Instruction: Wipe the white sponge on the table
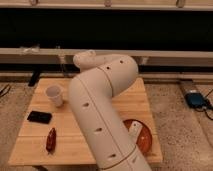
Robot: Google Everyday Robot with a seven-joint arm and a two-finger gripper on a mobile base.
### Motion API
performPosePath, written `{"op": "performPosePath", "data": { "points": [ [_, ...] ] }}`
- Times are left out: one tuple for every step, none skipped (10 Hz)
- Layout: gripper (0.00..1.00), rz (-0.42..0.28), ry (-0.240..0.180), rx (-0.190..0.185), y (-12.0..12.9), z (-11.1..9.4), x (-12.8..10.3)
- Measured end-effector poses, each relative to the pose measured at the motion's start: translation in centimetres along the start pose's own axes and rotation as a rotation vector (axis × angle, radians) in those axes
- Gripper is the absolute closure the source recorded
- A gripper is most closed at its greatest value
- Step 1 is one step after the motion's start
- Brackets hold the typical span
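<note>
big white arm (pixel 102 115) rears up over the desk (pixel 136 102), elbow bent high. the hand is tucked behind that arm, out of sight, so apart or together, i cannot tell. the white sponge doesn't show either; the arm covers the desk's middle. white paper cup (pixel 54 95) stands upright on the left, black phone (pixel 39 117) near it, round reddish dish (pixel 144 137) at the front right corner.

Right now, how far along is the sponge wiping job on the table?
Done: nothing I can confirm; the table shows no wiped patch. In hand: the arm is bent over the table's middle; the gripper is hidden behind it, and the white sponge is not in sight. Left: seemingly the whole wipe, around the cup and phone.
</note>
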Motion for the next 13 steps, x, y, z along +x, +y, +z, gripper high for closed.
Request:
{"op": "performPosePath", "data": {
  "points": [
    [0.26,0.000,0.008,-0.009,-0.4,0.4,-0.4],
    [0.26,0.002,0.009,-0.011,-0.5,0.3,-0.4],
    [0.26,0.000,0.009,-0.011,-0.4,0.4,-0.4],
    [0.26,-0.002,0.009,-0.011,-0.3,0.4,-0.4],
    [0.26,0.000,0.009,-0.011,-0.4,0.4,-0.4],
    [0.26,0.001,0.009,-0.011,-0.5,0.4,-0.4],
    [0.26,0.002,0.009,-0.011,-0.5,0.4,-0.4],
    [0.26,0.000,0.010,-0.010,-0.5,0.4,-0.4],
    [0.26,-0.002,0.009,-0.010,-0.3,0.4,-0.3],
    [0.26,0.002,-0.002,-0.022,-0.3,0.4,-0.3],
    [0.26,0.017,-0.051,-0.039,-1.2,0.3,-0.1],
    [0.26,0.033,-0.081,-0.049,-2.2,0.4,0.0],
    [0.26,0.045,-0.091,-0.062,-2.6,0.5,0.0]
  ]
}}
